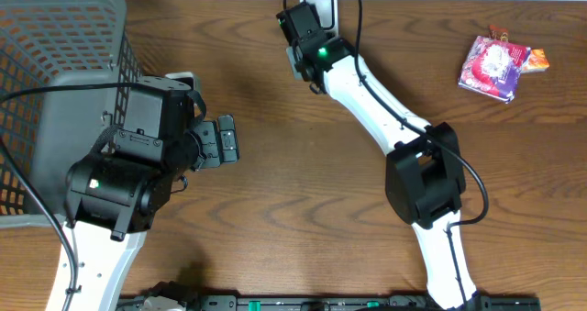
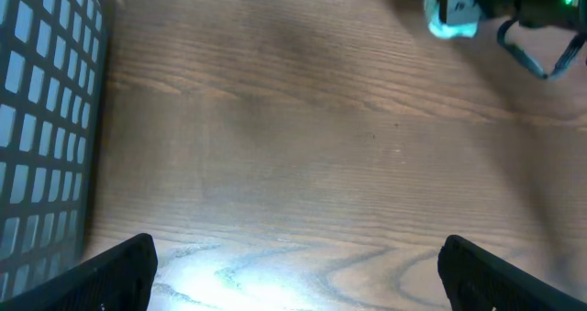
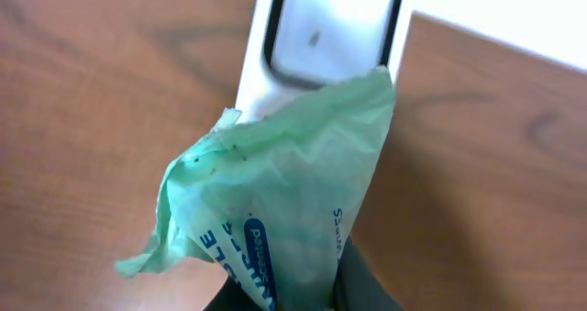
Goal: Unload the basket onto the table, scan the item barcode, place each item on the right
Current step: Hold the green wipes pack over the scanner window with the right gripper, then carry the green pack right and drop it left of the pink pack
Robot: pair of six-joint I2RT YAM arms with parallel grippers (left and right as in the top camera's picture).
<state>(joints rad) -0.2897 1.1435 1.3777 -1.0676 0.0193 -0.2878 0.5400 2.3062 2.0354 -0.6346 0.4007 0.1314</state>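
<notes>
At the far edge of the wooden table (image 1: 275, 210), the right gripper (image 3: 293, 293) is clamped on the lower end of a pale green packet (image 3: 284, 192). The packet's long axis runs straight out from the dark fingers (image 3: 362, 279), and its free, crumpled end points at a white barcode scanner (image 3: 330, 27). In the right wrist view, the packet's top edge overlaps the lower rim of the scanner's dark window; whether the two actually touch cannot be told. A blue printed label shows on the packet's near face, close to the grip.

The left gripper (image 2: 293, 274) hangs over bare wood with its jaws spread wide and nothing between them, just beside a grey plastic basket (image 1: 55, 36). It is well apart from the packet. A pink patterned packet (image 1: 495, 65) lies near the table's far right corner.
</notes>
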